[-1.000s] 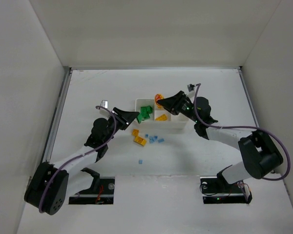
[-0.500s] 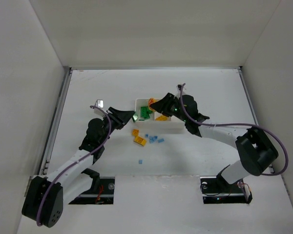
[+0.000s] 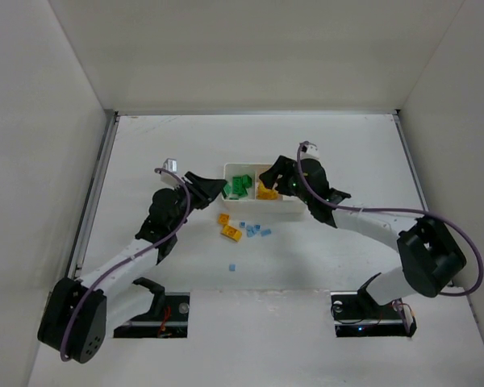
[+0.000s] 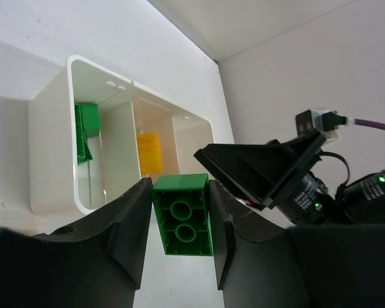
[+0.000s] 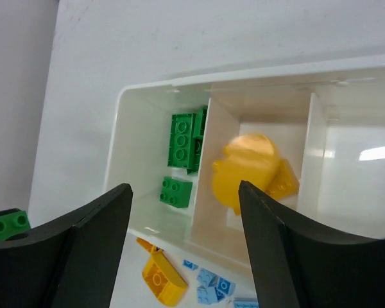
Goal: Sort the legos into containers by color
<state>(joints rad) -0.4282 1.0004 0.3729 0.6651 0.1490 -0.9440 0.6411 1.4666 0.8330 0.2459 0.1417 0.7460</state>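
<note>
- Left arm: bent at the elbow and reaching toward the tray (image 3: 262,212). The left pincer (image 4: 181,221) is clenched on a green brick (image 4: 183,215) just beside the tray's left end, as it was a second ago.
- Tray: green bricks (image 3: 240,186) lie in the left compartment.
- Worktop (image 3: 145,161): loose yellow bricks (image 3: 231,233) and light blue bricks (image 3: 254,230) lie near the tray's near wall.
- Right arm: extended leftward, with the right pincer (image 5: 185,192) over the tray. Its jaws, closed on a yellow piece (image 5: 247,168) a second ago, now stand released, and that piece, blurred, is in the middle compartment.

Loose legos (image 3: 231,233) on table (image 3: 145,161) just before tray (image 3: 284,211); more inside two compartments.
</note>
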